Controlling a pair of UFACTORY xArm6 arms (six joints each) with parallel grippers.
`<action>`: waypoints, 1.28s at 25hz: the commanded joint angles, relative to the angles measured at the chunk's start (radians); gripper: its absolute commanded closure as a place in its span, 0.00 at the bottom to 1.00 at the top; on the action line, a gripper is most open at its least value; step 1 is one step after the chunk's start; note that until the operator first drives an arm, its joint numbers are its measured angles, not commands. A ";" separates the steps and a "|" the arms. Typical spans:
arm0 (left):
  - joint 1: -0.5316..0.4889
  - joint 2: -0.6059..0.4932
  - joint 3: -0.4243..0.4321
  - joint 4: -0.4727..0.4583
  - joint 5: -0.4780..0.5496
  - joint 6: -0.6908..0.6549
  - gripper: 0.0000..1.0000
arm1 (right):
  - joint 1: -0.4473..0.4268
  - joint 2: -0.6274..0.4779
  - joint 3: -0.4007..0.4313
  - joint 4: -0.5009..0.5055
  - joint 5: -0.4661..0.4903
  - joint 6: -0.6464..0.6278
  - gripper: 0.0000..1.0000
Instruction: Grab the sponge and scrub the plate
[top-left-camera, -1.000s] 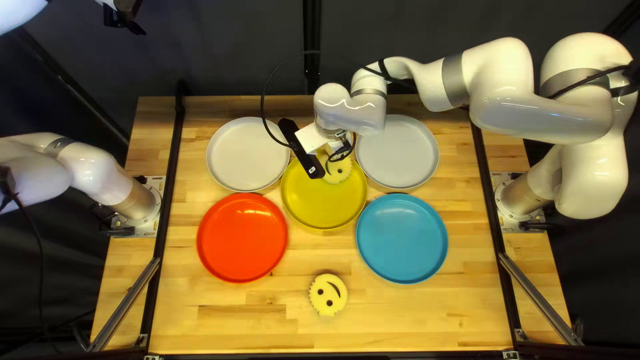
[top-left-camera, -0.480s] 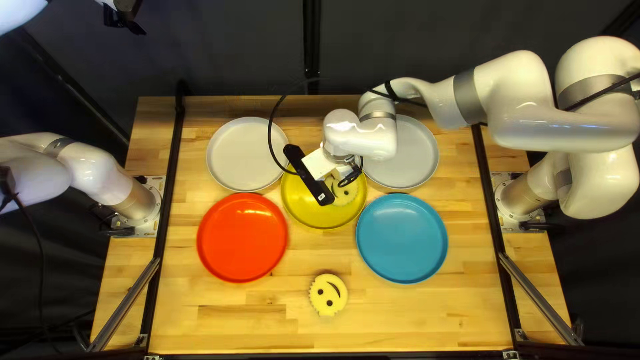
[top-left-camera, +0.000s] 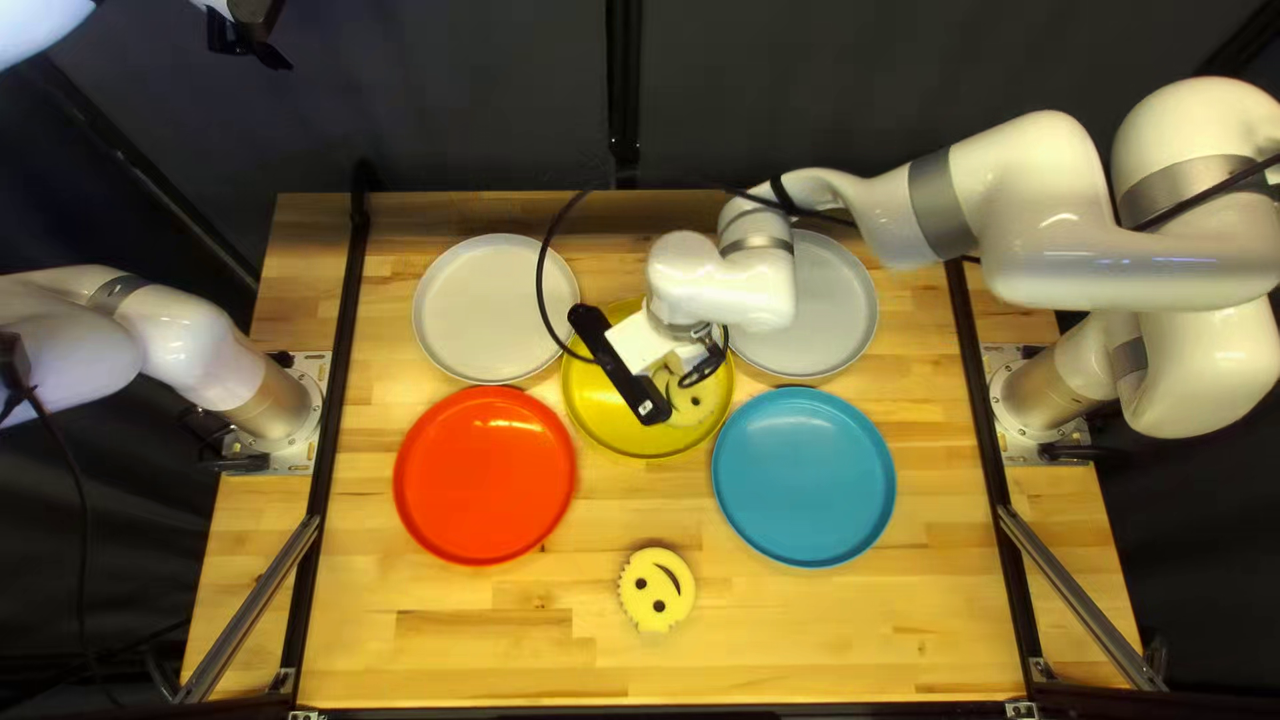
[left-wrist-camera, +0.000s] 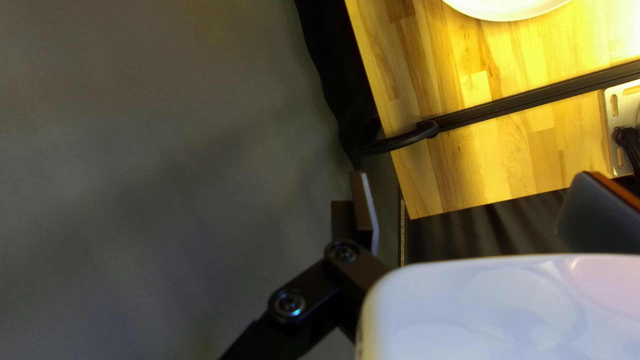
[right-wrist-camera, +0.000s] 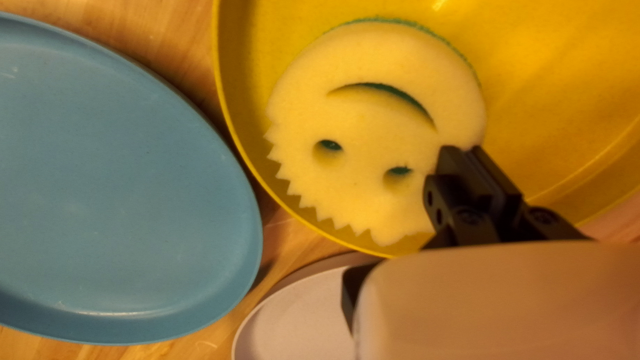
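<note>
Two smiley sponges. One (top-left-camera: 691,406) lies face up inside yellow plate (top-left-camera: 594,403); second sponge (top-left-camera: 656,590) on bare desk (top-left-camera: 454,627). Five plates in all: yellow, red plate (top-left-camera: 484,475), blue plate (top-left-camera: 803,478), two pale ones (top-left-camera: 487,310). Our right gripper (top-left-camera: 696,366) at edge of sponge in yellow plate, its two fingers drawn together, tips overlapping that edge. Our left gripper (top-left-camera: 251,51) raised beyond desk's far edge, two fingers spread apart, nothing between.
</note>
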 commanded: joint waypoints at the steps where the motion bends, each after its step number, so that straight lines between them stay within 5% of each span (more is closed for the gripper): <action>1: 0.000 0.000 0.000 0.000 0.000 0.000 0.00 | -0.084 0.030 -0.095 0.049 0.083 -0.073 1.00; 9: 0.000 0.000 0.000 0.000 0.000 0.000 0.00 | -0.246 0.167 -0.286 0.114 0.156 -0.191 1.00; 24: 0.000 0.000 0.000 0.000 0.000 0.000 0.00 | -0.344 0.275 -0.415 0.084 0.178 -0.178 1.00; 25: 0.000 0.000 0.000 0.000 0.000 0.000 0.00 | -0.343 0.278 -0.417 0.079 0.179 -0.170 0.06; 26: 0.000 0.000 0.000 0.000 0.000 0.000 0.00 | -0.343 0.282 -0.420 0.076 0.178 -0.164 0.00; 32: 0.000 0.000 0.000 0.000 0.000 0.000 0.00 | -0.346 0.219 -0.363 0.066 0.182 -0.113 0.00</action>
